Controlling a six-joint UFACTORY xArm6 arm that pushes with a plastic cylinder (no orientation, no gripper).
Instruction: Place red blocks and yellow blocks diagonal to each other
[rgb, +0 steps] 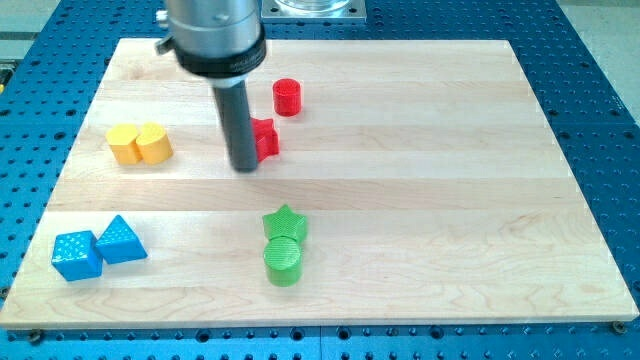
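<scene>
Tip (245, 168) down on the wooden board (450, 200), touching or all but touching the left side of the red block (266, 138) (shape half hidden behind the rod, possibly star-like; not certain). No claw here to call wide or narrow: just a bare rod end, holding nothing, only able to shove.

Second red piece, a red cylinder (288, 96), up and to the view's right of the first, near but apart from it. Yellow pair (140, 144) well off to the view's left of the tip, the two touching each other, roughly level with the partly hidden red block.

Key relation: red directly to the view's right of the tip, yellows on the opposite side. Likely push therefore rightward or up-right, carrying red further from the yellows' row and off to a diagonal.

Plenty of bare wood toward the view's right and top right; top edge fairly close above the red cylinder, so care needed there. Green star (285, 222) and green cylinder (283, 261) below, blue cube (76, 255) and blue wedge-like block (121, 240) at lower left, all out of the way
</scene>
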